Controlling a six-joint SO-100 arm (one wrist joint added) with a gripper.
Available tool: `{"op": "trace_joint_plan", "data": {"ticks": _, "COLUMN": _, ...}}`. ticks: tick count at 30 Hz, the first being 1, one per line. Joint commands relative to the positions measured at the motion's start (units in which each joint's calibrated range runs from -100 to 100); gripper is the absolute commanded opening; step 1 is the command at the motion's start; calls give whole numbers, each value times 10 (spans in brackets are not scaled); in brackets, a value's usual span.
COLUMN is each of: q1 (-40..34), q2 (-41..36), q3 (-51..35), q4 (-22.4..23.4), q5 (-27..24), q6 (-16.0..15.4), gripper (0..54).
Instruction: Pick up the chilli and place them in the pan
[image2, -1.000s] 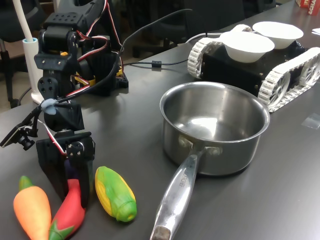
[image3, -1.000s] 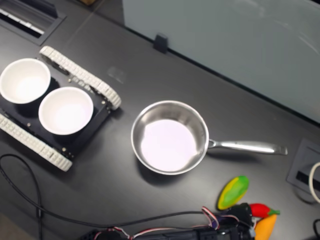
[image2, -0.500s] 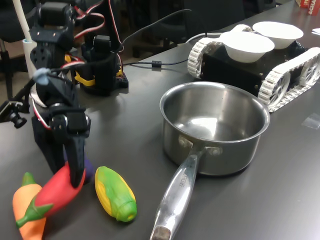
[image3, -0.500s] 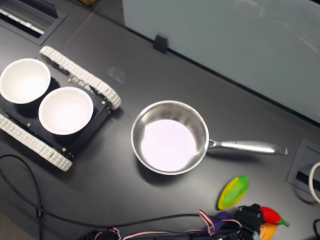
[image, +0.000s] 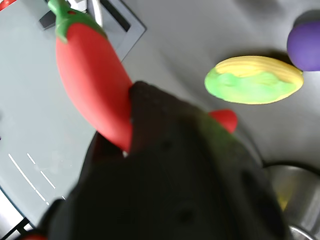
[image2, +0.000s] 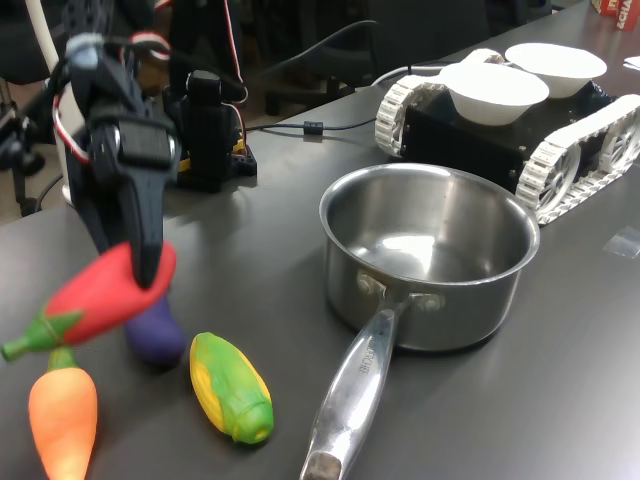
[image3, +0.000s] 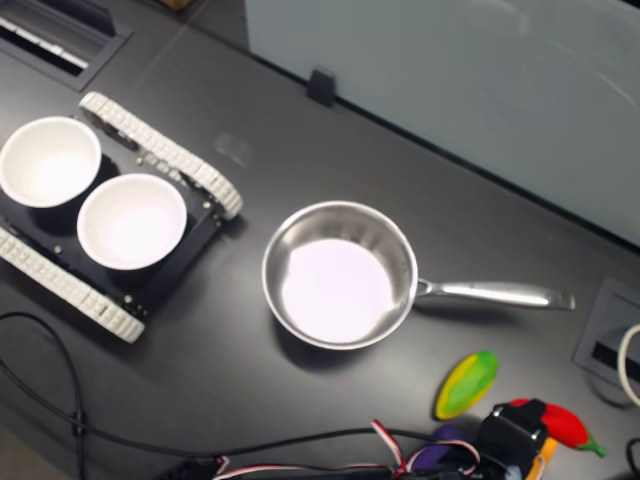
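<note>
pincer (image2: 140, 255): pinching chilli (image2: 100, 296), held above counter (image2: 270, 230). pan (image2: 428, 255): empty, upright, well apart from chilli.

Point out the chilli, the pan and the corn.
chilli (image2: 100, 288), first exterior view, red body
pan (image2: 430, 300), first exterior view, outer side wall
corn (image2: 232, 388), first exterior view, yellow-green middle

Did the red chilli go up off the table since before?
Yes. In the first exterior view the chilli now hangs above the carrot, lifted in the gripper.
</note>
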Motion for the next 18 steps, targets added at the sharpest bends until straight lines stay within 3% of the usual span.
{"op": "trace_joint_plan", "data": {"ticks": 1, "q1": -1, "q2": -101, "q3": -47, "q4": 1, "q5": -33, "q6": -16, "gripper": 0}}
{"op": "trace_joint_plan", "data": {"ticks": 18, "q1": -54, "q2": -270, "q3": 39, "q4": 4, "q5": -100, "q6": -21, "gripper": 0}}
